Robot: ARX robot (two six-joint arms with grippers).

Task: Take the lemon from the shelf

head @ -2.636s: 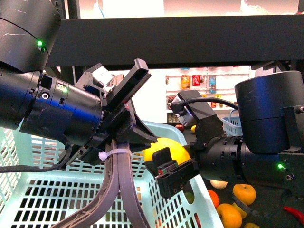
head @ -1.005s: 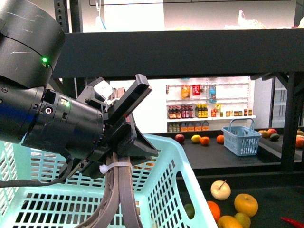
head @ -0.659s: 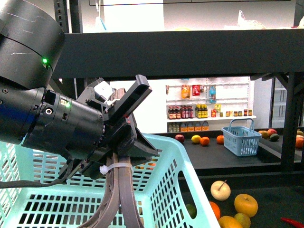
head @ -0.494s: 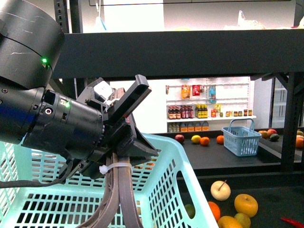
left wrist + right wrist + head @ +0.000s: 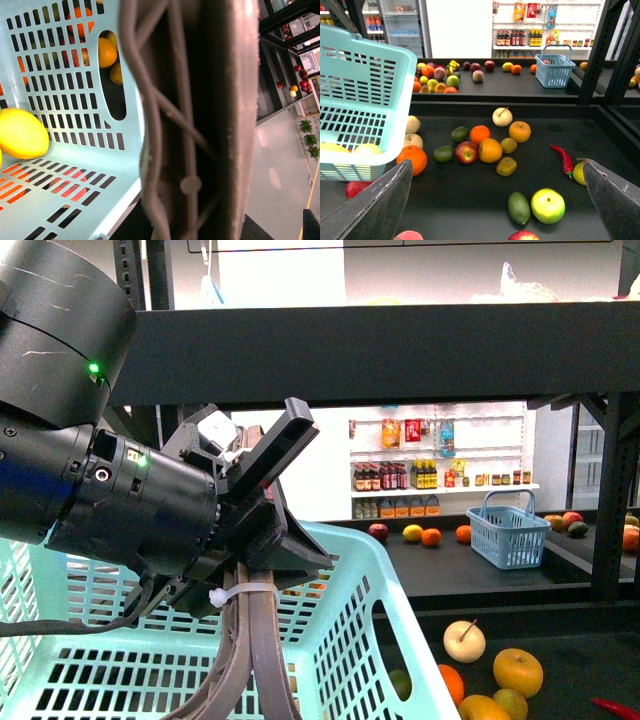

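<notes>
Since approx 2.6 s ago: rt claw (image 5: pixel 496 170) gone from front view, where it was clamped on bright yellow oval lemon (image 5: pixel 22 132) over pale turquoise slotted plastic basket (image 5: pixel 390 580). Now drawn back, jaws spread wide, nothing between them, facing black metal shelf deck (image 5: pixel 470 200) w/ loose fruit (image 5: pixel 490 150) scattered on it. Lemon lying inside basket, on slotted floor near the wall, per left wrist view. Lt claw (image 5: pixel 285 485) at grey basket handles (image 5: pixel 250 640), white zip tie (image 5: pixel 240 565) round them, same as a sec ago. Can't tell whether actually clamped or just strapped. Reads as pick + drop-off done: lemon off shelf, rt arm clear.
</notes>
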